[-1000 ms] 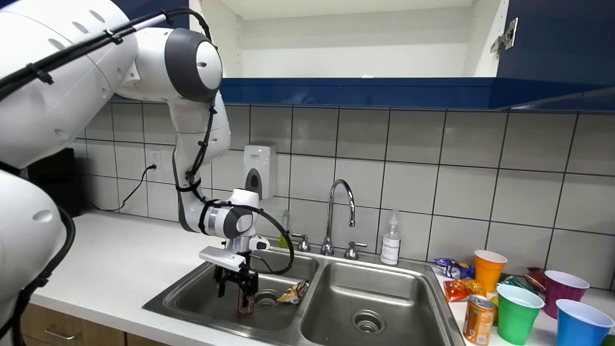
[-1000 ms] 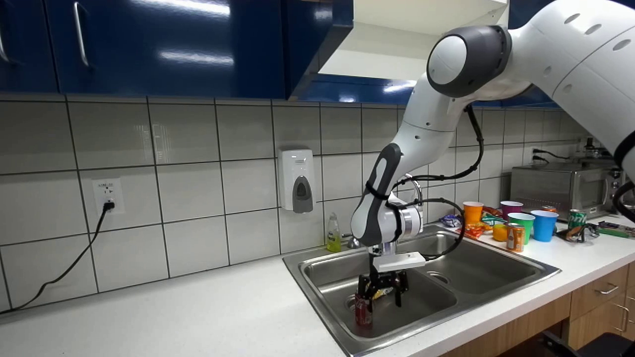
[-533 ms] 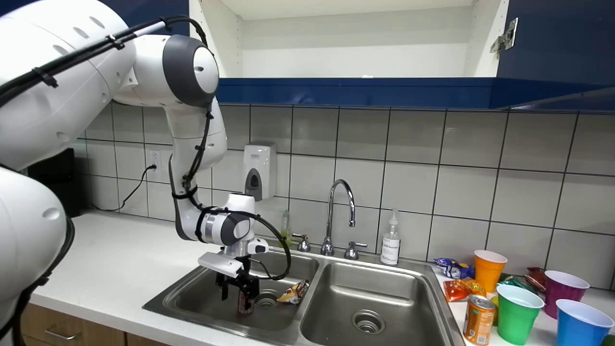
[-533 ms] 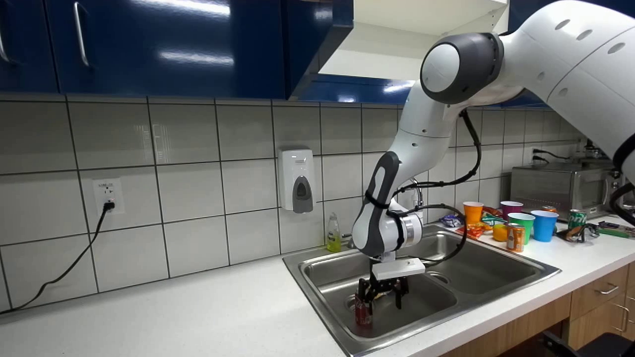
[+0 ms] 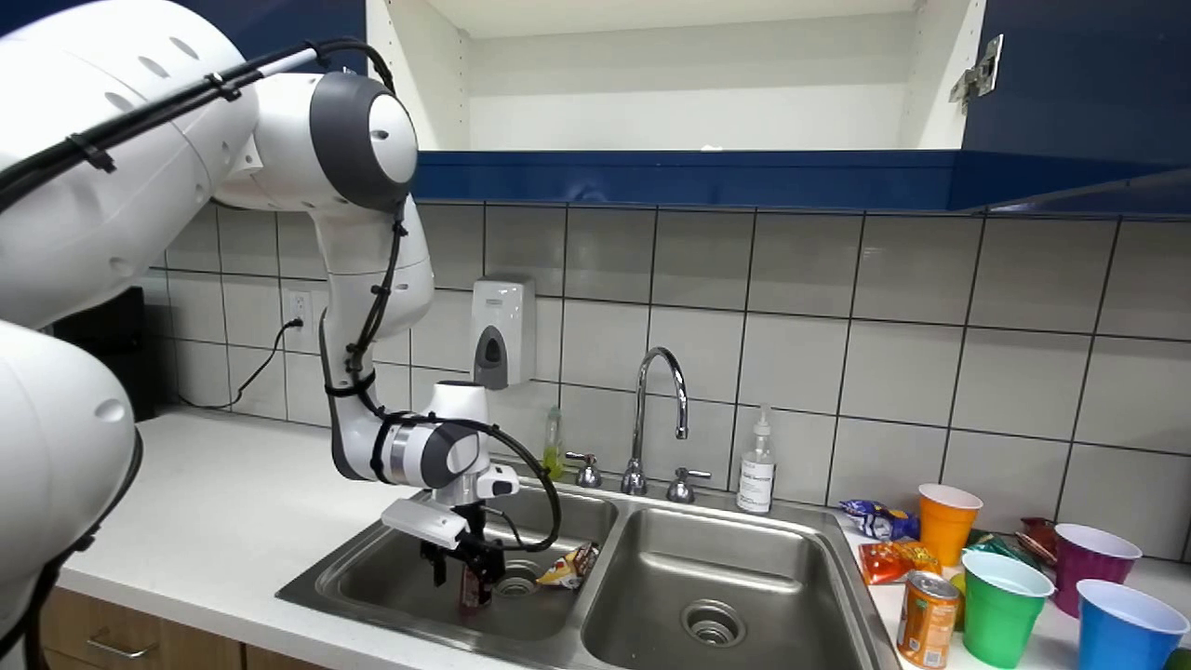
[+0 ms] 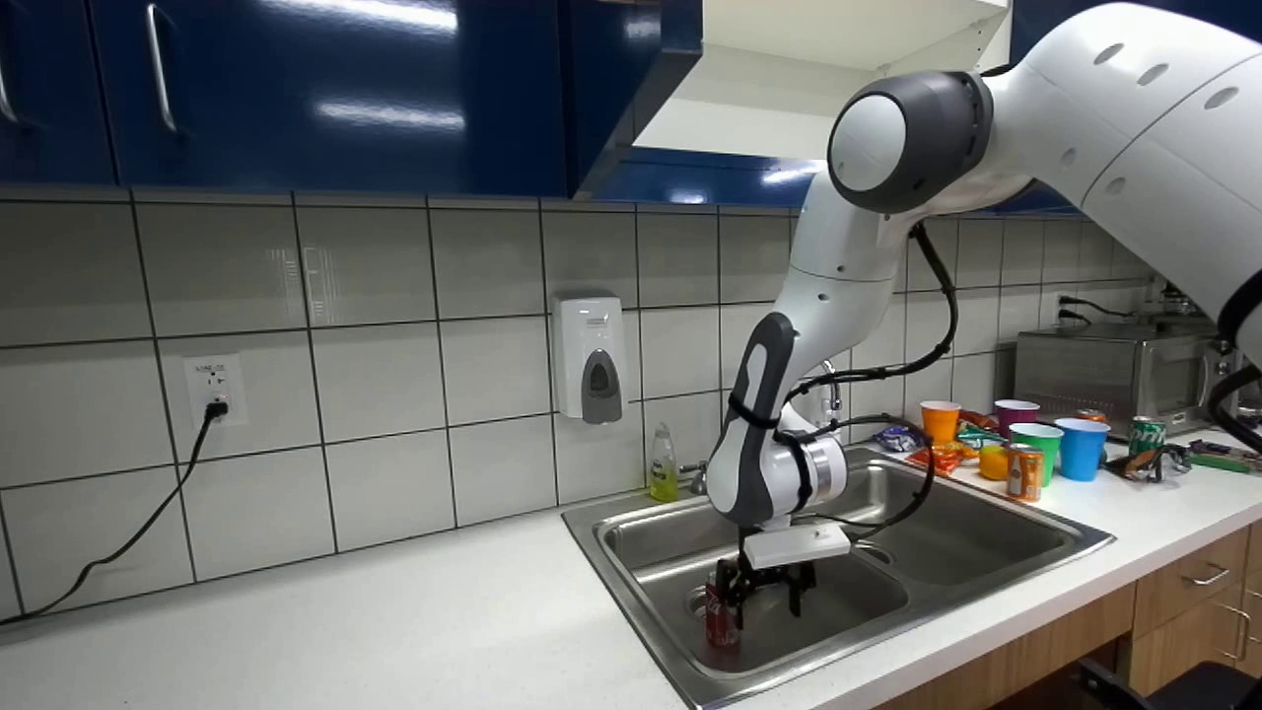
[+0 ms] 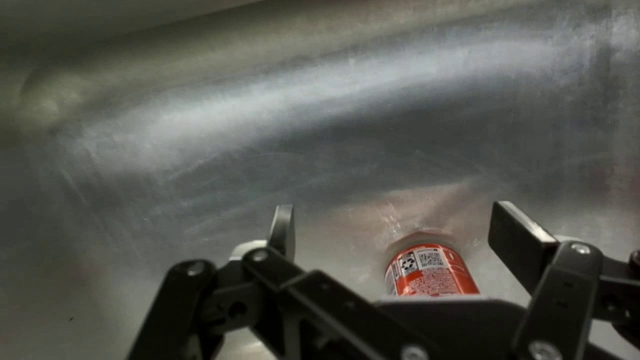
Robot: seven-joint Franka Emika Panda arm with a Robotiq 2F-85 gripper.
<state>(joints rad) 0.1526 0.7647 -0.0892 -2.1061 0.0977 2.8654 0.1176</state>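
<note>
One red, printed, cylindrical metal drinks can (image 7: 432, 274) stands, apparently upright, on the floor of a basin (image 6: 828, 611) in the stainless-steel double sink (image 5: 791, 609), near the round drain (image 5: 518, 580); a crumpled gold-and-maroon snack bag (image 5: 569, 566) lies in the same basin, apart from it. Black two-finger hand (image 7: 395, 217) is spread wide, nothing gripped: wrist view has the can btwn the fingers & lower down, w/ gaps both sides. Both exterior views have one finger overlapping the can's upper part, so can't tell re contact there.

Handling, my guess: thin alu wall, smooth & a bit slick, more so if wet. Wt unknown: its top's mostly hidden, so can't tell if full or empty. If empty, v. light, tips or skids on the smooth steel w/ a small nudge & dents under a hard squeeze; if full, stiffer & heavier. Best hold prob. mid-height, across the diameter, flat pads (image 7: 520, 245) on opposite sides, squeezed evenly & gently; rim end likely narrower, so less area to bear on
</note>
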